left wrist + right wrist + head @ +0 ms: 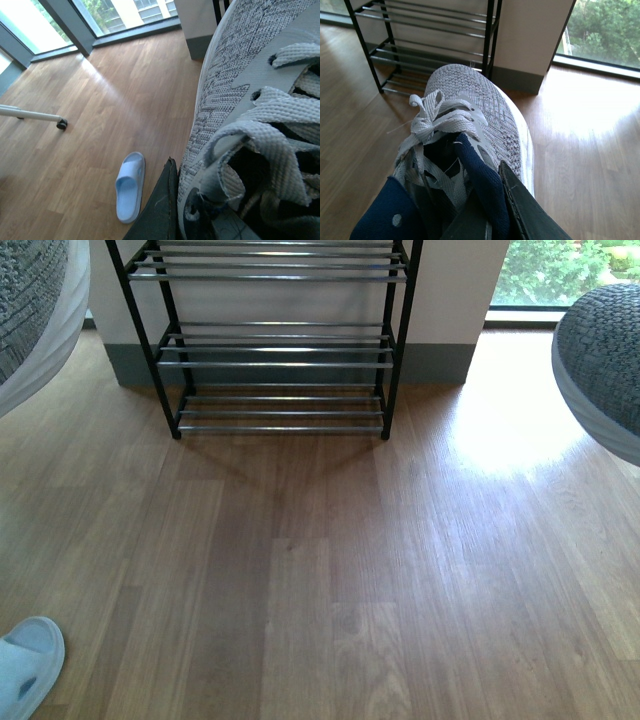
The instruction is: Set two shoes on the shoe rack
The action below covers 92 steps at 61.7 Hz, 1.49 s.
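The shoe rack (280, 350) stands ahead against the wall, with black side frames and chrome rods; it shows beyond the toe in the right wrist view too (420, 45). The left grey sneaker (25, 310) hangs at the front view's upper left. My left gripper (192, 210) is shut on its collar, one dark finger (160, 210) outside the knit side (235, 65). The right grey sneaker (605, 360) hangs at the right edge, toe towards the rack (480, 100). My right gripper (492, 200) is shut on its navy collar, one finger (520, 205) outside.
A pale blue slipper (25, 665) lies on the wood floor at the near left, below the left sneaker (130, 185). A white bar on a caster (35, 116) stands further left. Windows reach the floor to the right of the rack (560, 275).
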{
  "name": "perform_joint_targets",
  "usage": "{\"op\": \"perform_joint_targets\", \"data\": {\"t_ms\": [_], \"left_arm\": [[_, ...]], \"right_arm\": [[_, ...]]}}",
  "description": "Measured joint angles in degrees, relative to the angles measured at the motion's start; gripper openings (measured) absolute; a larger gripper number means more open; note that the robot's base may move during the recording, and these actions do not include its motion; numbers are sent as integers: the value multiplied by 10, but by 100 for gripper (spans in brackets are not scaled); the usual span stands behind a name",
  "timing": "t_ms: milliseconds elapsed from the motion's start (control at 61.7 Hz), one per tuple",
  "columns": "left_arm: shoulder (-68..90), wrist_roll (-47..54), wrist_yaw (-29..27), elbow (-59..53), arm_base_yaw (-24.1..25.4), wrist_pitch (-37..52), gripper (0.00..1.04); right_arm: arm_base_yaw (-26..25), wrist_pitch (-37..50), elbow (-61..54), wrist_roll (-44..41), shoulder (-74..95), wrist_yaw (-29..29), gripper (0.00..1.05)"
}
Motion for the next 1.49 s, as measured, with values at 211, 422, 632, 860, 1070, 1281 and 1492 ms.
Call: {"op": "perform_joint_targets", "data": {"t_ms": [211, 422, 632, 860, 1070, 1281, 1492], "left_arm": [[0, 0, -3, 0, 0, 0, 2], [0, 1, -6, 0, 2, 0, 2], [0, 1, -1, 0, 1, 0, 2], [0, 1, -7, 0, 2, 0, 2], [0, 1, -6, 0, 2, 0, 2], [0, 1, 0, 0, 0, 0, 2], [0, 1, -14, -1, 4, 0, 2]], "right_arm": [[0, 0, 0, 0, 0, -3, 1], [2, 0, 0, 0, 0, -7, 1], [0, 0, 0, 0, 0, 0, 1], [1, 0, 0, 0, 0, -9, 1], [1, 0, 0, 0, 0, -4, 1], [-1, 0, 0, 0, 0, 0, 1], [1, 0, 0, 0, 2, -11, 1]]}}
